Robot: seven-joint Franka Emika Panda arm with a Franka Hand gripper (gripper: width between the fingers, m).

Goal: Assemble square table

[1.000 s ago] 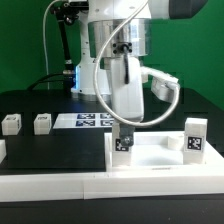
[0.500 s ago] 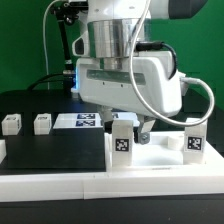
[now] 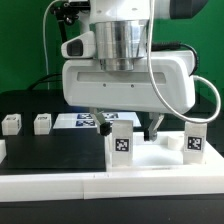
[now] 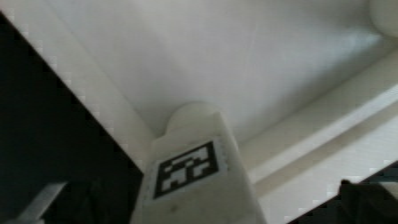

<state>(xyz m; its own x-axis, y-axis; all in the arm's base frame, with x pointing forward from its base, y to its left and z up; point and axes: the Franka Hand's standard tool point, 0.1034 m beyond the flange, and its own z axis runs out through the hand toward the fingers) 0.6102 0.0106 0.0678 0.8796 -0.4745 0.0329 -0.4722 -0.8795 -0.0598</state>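
The white square table slab (image 3: 158,156) lies on the black worktop at the exterior view's right. Two white tagged leg posts stand upright on it, one (image 3: 121,143) at its near-left corner and one (image 3: 196,138) at the right. My gripper (image 3: 128,126) hangs open just above the left post, broadside to the camera, its dark fingers (image 3: 153,128) either side of the post top. In the wrist view that post (image 4: 189,160) fills the middle, the gripper (image 4: 205,207) straddling it with gaps on both sides. Two more leg posts (image 3: 12,123) (image 3: 42,123) lie loose at the left.
The marker board (image 3: 82,121) lies flat to the right of the loose posts. A white raised band (image 3: 70,186) runs along the front of the worktop. The arm's base and cables stand at the back, against a green wall.
The hand has turned about its upright axis, from edge-on to broadside, and fills more of the view. The left leg post stays upright in its place, free of the fingers.
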